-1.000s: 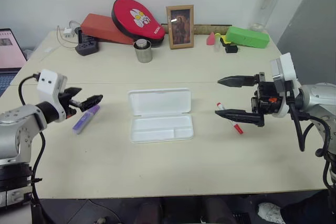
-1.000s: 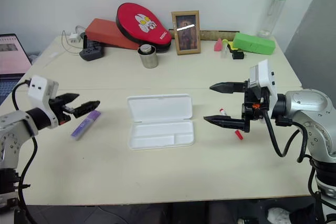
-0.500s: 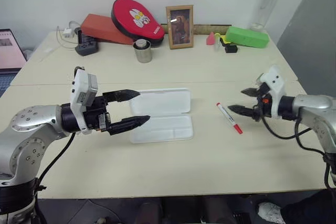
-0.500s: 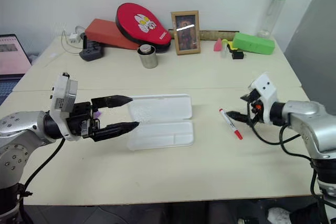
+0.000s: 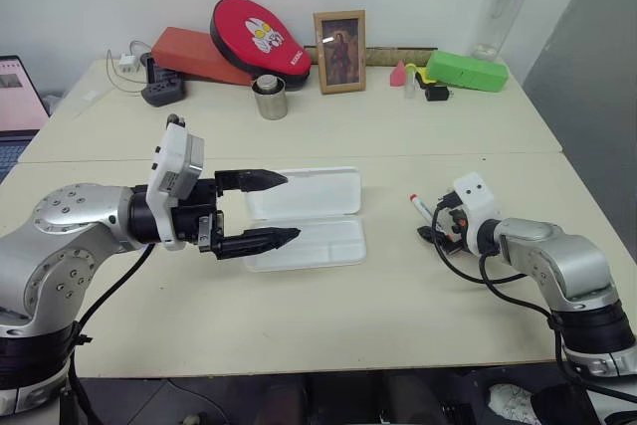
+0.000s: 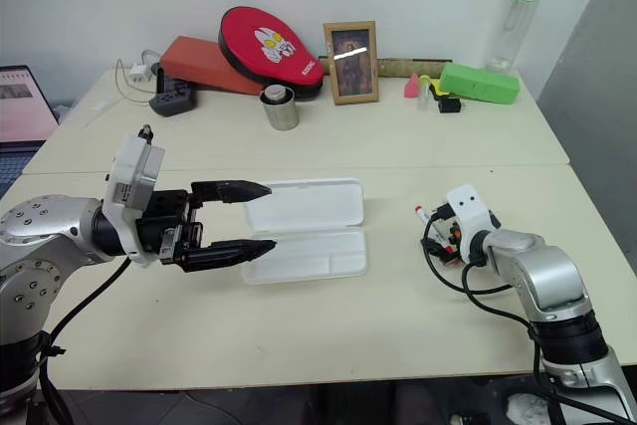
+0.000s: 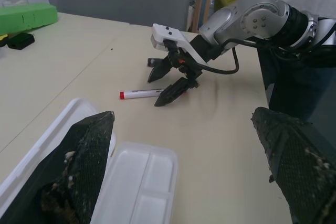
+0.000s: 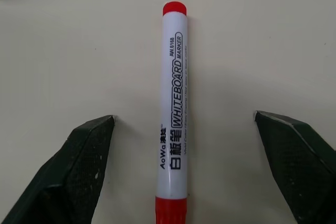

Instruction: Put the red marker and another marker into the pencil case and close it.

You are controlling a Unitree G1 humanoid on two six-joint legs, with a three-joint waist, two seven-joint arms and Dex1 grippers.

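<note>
Pickup under way: right hand (image 8: pixel 178 166), fingers apart, straddles red marker (image 8: pixel 173 114) beside open pencil case (image 5: pixel 304 216); closing comes next. Left hand (image 5: pixel 269 211) wide, empty.

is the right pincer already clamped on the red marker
No, the red marker lies on the table between the right pincer's open fingers, touching neither.

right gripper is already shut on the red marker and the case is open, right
Not quite. The right gripper is open, one finger on each side of the red marker, which lies free on the table, as the right wrist view shows. The case is open.
</note>
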